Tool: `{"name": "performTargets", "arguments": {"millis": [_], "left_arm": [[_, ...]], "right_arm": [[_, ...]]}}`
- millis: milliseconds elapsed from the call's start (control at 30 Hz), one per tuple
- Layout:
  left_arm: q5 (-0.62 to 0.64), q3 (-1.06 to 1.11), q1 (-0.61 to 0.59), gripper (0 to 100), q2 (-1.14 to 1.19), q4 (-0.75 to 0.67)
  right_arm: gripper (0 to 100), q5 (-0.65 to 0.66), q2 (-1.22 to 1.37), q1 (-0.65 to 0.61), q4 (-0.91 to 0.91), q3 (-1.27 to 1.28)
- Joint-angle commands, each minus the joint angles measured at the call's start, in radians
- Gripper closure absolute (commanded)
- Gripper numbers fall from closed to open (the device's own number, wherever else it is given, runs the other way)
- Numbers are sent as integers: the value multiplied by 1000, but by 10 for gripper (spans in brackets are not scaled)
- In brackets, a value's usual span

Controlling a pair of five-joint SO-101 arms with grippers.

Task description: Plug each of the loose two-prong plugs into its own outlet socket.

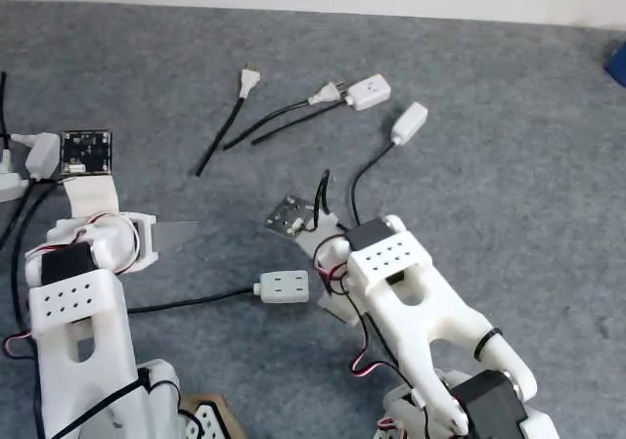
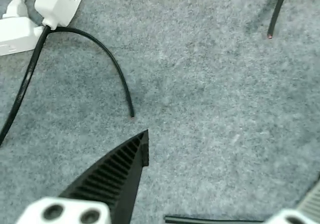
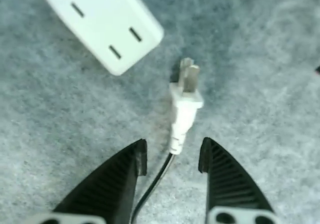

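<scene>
A white outlet socket [image 1: 282, 285] [image 3: 102, 22] lies mid-table, its black cable running left. A loose white two-prong plug [image 3: 185, 102] lies just short of it, prongs toward the socket. My right gripper [image 1: 321, 275] [image 3: 172, 149] is open low over the carpet, and the plug's cable passes between its fingers [image 3: 125, 171] untouched. My left gripper [image 1: 156, 226] [image 2: 230, 159] hangs open and empty over bare carpet at the left. Another loose plug [image 1: 249, 79] lies at the back. A third plug [image 1: 326, 94] lies against a socket [image 1: 369, 91]. One more socket [image 1: 409, 121] lies to their right.
At the far left lie a white plug [image 1: 39, 151] [image 2: 15, 19] and a socket [image 2: 60, 2], whose cable ends on the carpet [image 2: 131, 115]. Black cable ends [image 1: 201, 172] [image 2: 272, 24] lie between the arms and the back plugs. Grey carpet covers the table.
</scene>
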Motion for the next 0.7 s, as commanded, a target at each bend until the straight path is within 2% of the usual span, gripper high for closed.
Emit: {"name": "performTargets", "arguments": {"millis": [0,667], "left_arm": [[-8,-7,-25,511,-7,-8],[-8,-5,-24,511,-7,-8]], "right_arm": [[829,14,42,-4,-84,35],[833,11,110,-10,-163,21]]}}
